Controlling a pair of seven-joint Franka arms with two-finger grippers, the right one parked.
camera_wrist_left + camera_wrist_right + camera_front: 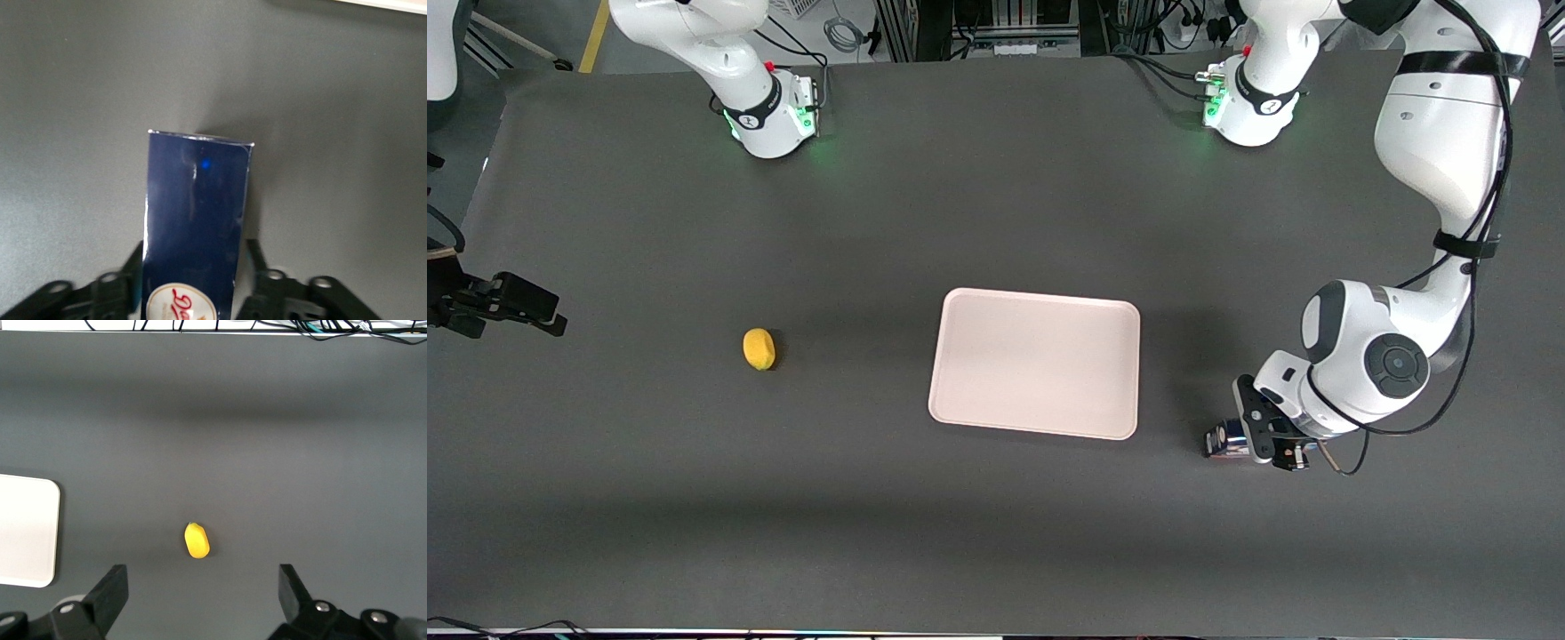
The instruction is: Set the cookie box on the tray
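The cookie box [197, 220], a dark-blue carton with a round white-and-red logo, lies on the dark table between the fingers of my left gripper [195, 250]. One finger [135, 263] touches the box's side, while a thin gap shows between the box and the second finger. In the front view the gripper [1240, 437] is low over the box [1221, 441], toward the working arm's end of the table. The pale pinkish tray [1036, 363] lies flat near the table's middle with nothing on it, a short way from the box. A strip of the tray's rim [387, 4] shows in the left wrist view.
A small yellow lump [759, 348] sits on the table toward the parked arm's end, well apart from the tray. The right wrist view shows the same lump [197, 541] and a corner of the tray [23, 530]. Bare dark tabletop separates box and tray.
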